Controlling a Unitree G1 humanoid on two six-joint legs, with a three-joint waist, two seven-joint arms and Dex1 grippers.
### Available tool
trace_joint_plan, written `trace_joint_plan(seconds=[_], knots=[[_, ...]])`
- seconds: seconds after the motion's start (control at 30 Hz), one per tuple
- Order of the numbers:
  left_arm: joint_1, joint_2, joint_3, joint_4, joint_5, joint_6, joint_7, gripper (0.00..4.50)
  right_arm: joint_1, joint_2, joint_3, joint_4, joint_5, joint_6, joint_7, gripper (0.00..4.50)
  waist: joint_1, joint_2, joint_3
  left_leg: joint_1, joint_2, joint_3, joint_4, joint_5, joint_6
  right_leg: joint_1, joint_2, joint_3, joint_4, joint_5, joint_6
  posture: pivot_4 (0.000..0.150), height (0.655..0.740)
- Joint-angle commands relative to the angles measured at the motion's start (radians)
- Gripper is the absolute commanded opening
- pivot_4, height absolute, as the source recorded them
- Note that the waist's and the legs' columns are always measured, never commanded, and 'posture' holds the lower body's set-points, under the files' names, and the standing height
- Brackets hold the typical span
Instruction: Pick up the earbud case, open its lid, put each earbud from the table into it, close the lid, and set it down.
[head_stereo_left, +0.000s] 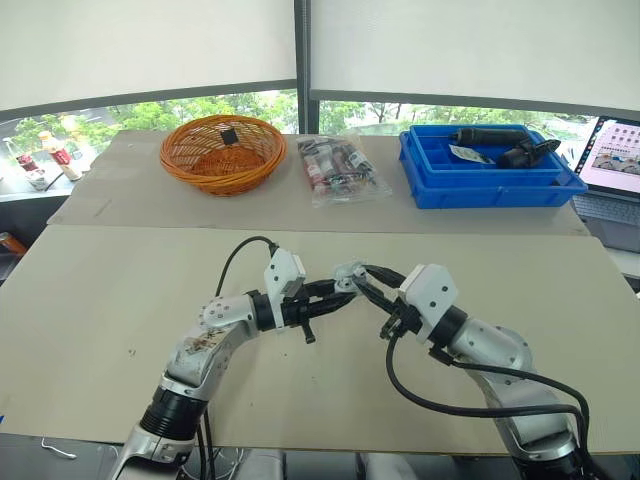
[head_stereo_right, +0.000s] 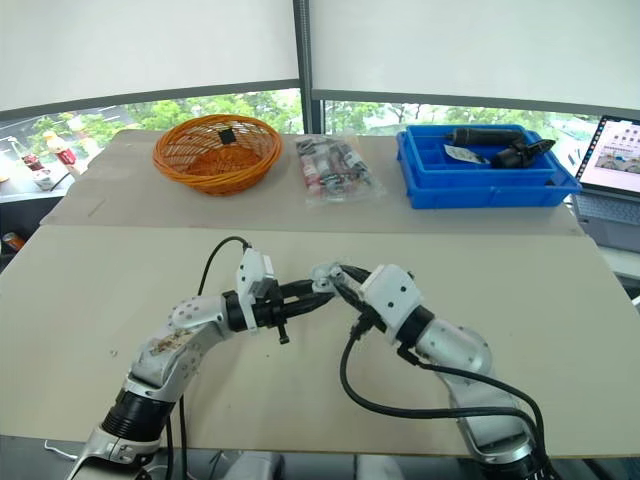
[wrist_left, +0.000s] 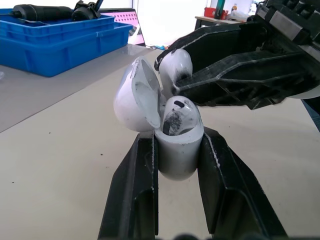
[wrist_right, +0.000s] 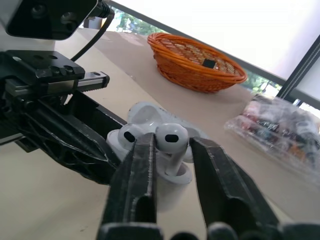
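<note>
Task is approx. two thirds done, judging from how things lie.

Done: the earbud case (wrist_left: 177, 160) is picked up. The left jaws are clamped on its lower body, one finger on each side, and they hold it above the tabletop (head_stereo_left: 120, 300), in the front middle, between the two arms. The lid (wrist_left: 134, 95) is open and tipped back on its hinge. The first earbud (wrist_left: 177, 119) sits already in its slot, head up.

In hand now: the second earbud (wrist_right: 171, 136) is gripped by the right jaws, closed on it from both sides. It hangs directly over the open case, just beside the first one, w/ the stem pointing down toward the free slot. If the stem tip has entered the slot or not, I cannot tell; the fingers cover that part. The two pairs of jaws are very near each other here, almost touching.

Left to do, in my judgement: seat the 2nd earbud fully, let the right jaws release it, close the lid, then set the case down on the tabletop. Both earbuds are accounted for (one in the case, one in the right jaws), so no more pick from the tabletop seems needed.
</note>
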Motion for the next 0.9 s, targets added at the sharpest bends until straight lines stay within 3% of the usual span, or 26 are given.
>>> trace_joint_plan(seconds=[0.03,0.27,0.4,0.53,0.7,0.9], knots=[[-0.016,-0.009,0.004,-0.041,-0.008,-0.039,-0.014,0.58,-0.003,-0.008,-0.046,-0.063,0.065,0.085,0.006,2.74,0.000,0.000,0.000,0.000,0.000,0.000,0.000,0.000,0.000,0.000,0.000,0.000,0.000,0.000,0.000,0.150,0.7114],[-0.019,-0.007,0.003,-0.018,0.001,-0.050,-0.024,0.58,0.012,-0.105,-0.270,-0.210,0.322,0.316,0.043,2.75,0.004,0.000,0.000,-0.001,0.000,0.000,0.000,0.000,0.000,0.000,0.000,0.000,-0.001,0.000,0.000,0.150,0.7114],[-0.044,0.002,-0.051,0.024,0.018,-0.094,-0.123,0.58,0.014,-0.269,-0.496,-0.212,0.486,0.447,0.116,2.75,0.007,0.001,0.001,-0.001,0.000,0.000,0.001,0.000,0.000,0.000,0.000,0.000,-0.001,0.000,0.000,0.150,0.7114],[-0.076,0.009,-0.137,0.068,0.052,-0.183,-0.262,0.58,-0.005,-0.454,-0.535,-0.135,0.519,0.504,0.203,1.52,0.004,0.001,0.001,-0.001,0.000,0.000,0.000,0.000,0.000,0.001,0.000,0.000,-0.002,0.000,0.000,0.150,0.7114],[-0.123,-0.030,-0.179,0.121,0.058,-0.213,-0.326,0.58,-0.083,-0.582,-0.401,-0.048,0.516,0.515,0.294,0.00,-0.003,0.001,0.001,-0.001,0.000,0.001,-0.001,0.000,0.001,0.001,0.000,0.000,-0.002,0.000,0.000,0.150,0.7114],[-0.145,-0.062,-0.188,0.155,0.073,-0.232,-0.333,0.58,-0.175,-0.573,-0.280,-0.041,0.576,0.559,0.342,0.00,0.003,0.001,0.001,-0.002,0.000,0.000,0.000,0.000,0.001,0.000,0.000,0.000,-0.004,0.000,0.000,0.150,0.7114]])
